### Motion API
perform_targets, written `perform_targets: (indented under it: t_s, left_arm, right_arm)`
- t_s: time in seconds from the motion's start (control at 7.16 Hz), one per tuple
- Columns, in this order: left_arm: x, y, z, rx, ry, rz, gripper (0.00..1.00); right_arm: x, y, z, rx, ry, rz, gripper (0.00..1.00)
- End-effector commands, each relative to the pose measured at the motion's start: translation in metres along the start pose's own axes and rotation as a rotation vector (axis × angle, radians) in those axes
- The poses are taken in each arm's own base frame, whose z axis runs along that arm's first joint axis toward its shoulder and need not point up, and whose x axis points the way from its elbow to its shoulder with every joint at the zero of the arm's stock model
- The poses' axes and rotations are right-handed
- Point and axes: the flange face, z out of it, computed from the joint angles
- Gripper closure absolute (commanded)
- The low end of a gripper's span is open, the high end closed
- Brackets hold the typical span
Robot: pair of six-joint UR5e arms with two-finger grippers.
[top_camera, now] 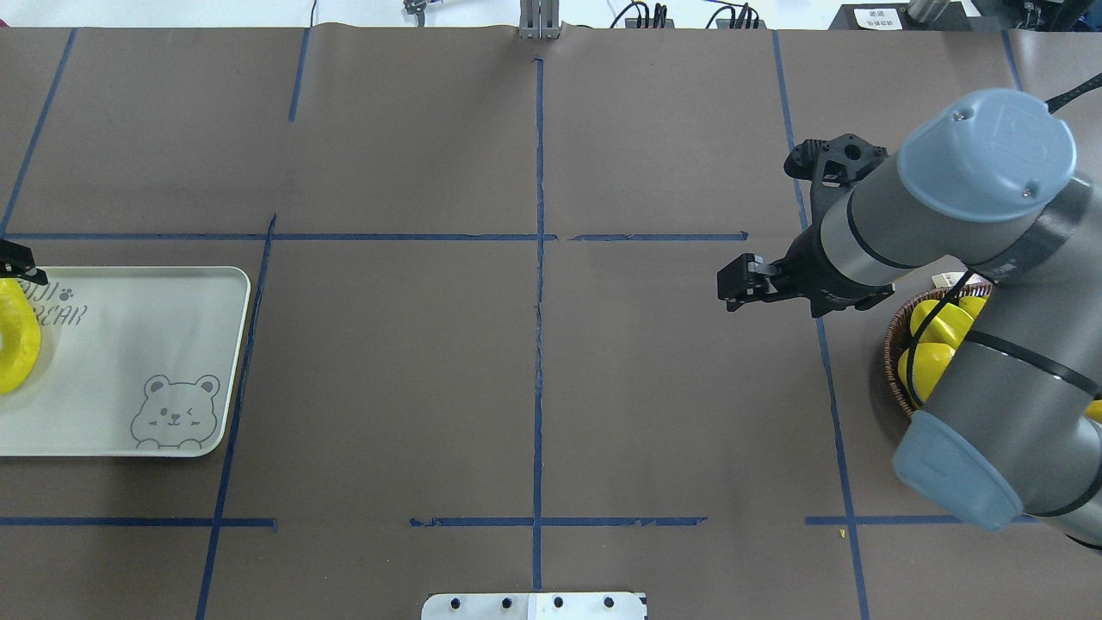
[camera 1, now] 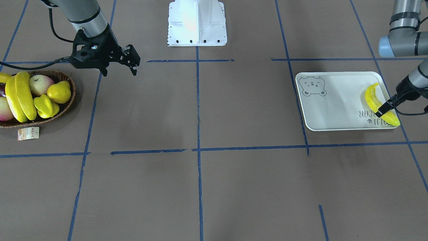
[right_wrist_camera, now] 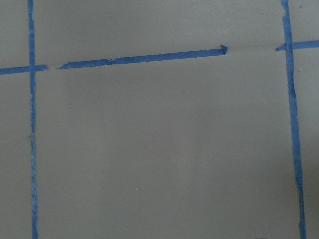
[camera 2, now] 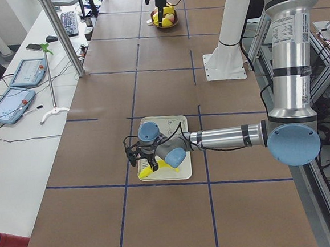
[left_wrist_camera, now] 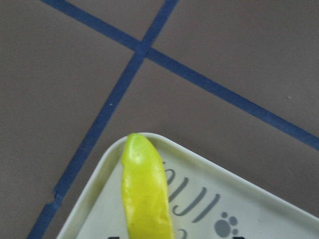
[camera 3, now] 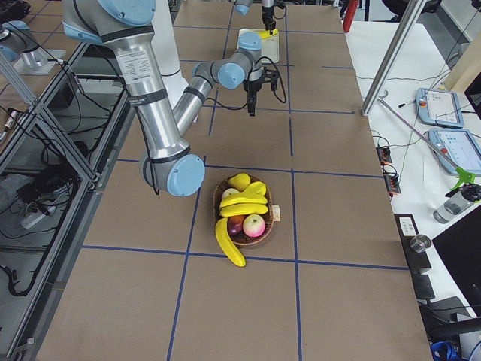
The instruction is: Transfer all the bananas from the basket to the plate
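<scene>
One banana (camera 1: 371, 95) lies along the outer edge of the plate (camera 1: 334, 107), its tip over the rim. My left gripper (camera 1: 381, 112) sits across its middle and is opening. The left wrist view shows this banana (left_wrist_camera: 144, 189) over the plate's lettered corner (left_wrist_camera: 239, 209). Two bananas (camera 1: 20, 95) lie in the wicker basket (camera 1: 72, 83). A third banana (camera 3: 229, 242) hangs over the basket's rim. My right gripper (camera 1: 119, 72) is open and empty, above the table beside the basket.
The basket also holds an apple (camera 1: 40, 83), a yellow pear (camera 1: 59, 92) and a starfruit (camera 1: 45, 105). Its paper tag (camera 1: 28, 133) lies on the table. The robot base (camera 1: 197, 23) stands at the table's middle. Blue tape lines cross the brown table.
</scene>
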Motion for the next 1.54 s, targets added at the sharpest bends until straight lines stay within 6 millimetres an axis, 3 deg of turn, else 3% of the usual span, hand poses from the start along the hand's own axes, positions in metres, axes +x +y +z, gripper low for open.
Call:
perform_targets:
  t_s: [0.0,0.28,0.7,0.98,1.12,1.4]
  left_arm:
    - [0.057,0.000,-0.048,-0.009,0.130,0.076,0.00]
    - [0.078,0.001,-0.054,0.000,0.152,0.107,0.00]
    - [0.079,0.003,-0.053,-0.005,0.154,0.112,0.00]
    - [0.079,0.003,-0.053,-0.005,0.154,0.112,0.00]
    - [0.078,0.003,-0.053,-0.005,0.153,0.111,0.00]
    - [0.078,0.004,-0.053,-0.005,0.153,0.111,0.00]
  right_arm:
    - [0.078,0.016,-0.011,-0.005,0.068,-0.123,0.00]
    - [0.144,0.009,-0.009,-0.024,0.150,-0.265,0.00]
    - [0.212,0.024,-0.001,-0.054,0.186,-0.374,0.00]
    - [0.267,0.036,0.035,-0.030,0.157,-0.416,0.00]
    - [0.285,0.033,0.058,-0.044,0.173,-0.406,0.00]
    - [0.299,0.030,0.074,-0.067,0.203,-0.395,0.04]
